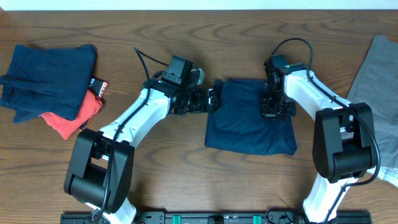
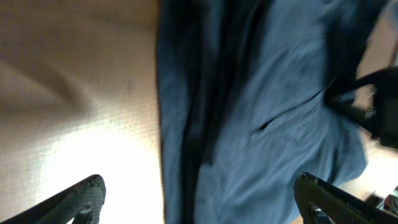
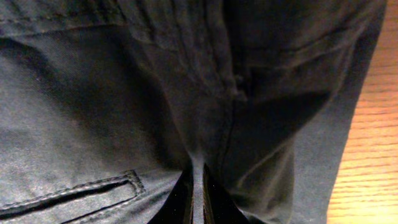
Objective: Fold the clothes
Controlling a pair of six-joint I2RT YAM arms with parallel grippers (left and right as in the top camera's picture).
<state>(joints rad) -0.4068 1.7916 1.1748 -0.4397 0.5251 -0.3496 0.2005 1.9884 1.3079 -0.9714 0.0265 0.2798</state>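
The dark navy shorts (image 1: 249, 124) lie folded in a rough square at the table's middle. My left gripper (image 1: 211, 99) is open at the shorts' upper left edge. In the left wrist view its jaws (image 2: 200, 199) straddle the edge of the blue cloth (image 2: 267, 124) without gripping it. My right gripper (image 1: 277, 107) rests on the shorts' upper right part. In the right wrist view its fingers (image 3: 198, 193) are shut on a pinched ridge of the dark cloth (image 3: 93, 112), next to a welt pocket (image 3: 68, 193).
A pile of navy cloth (image 1: 46, 78) over a red garment (image 1: 78, 118) lies at the far left, with a small black and red tag (image 1: 98, 86) beside it. A grey garment (image 1: 376, 81) lies along the right edge. The table is brown wood (image 1: 174, 162).
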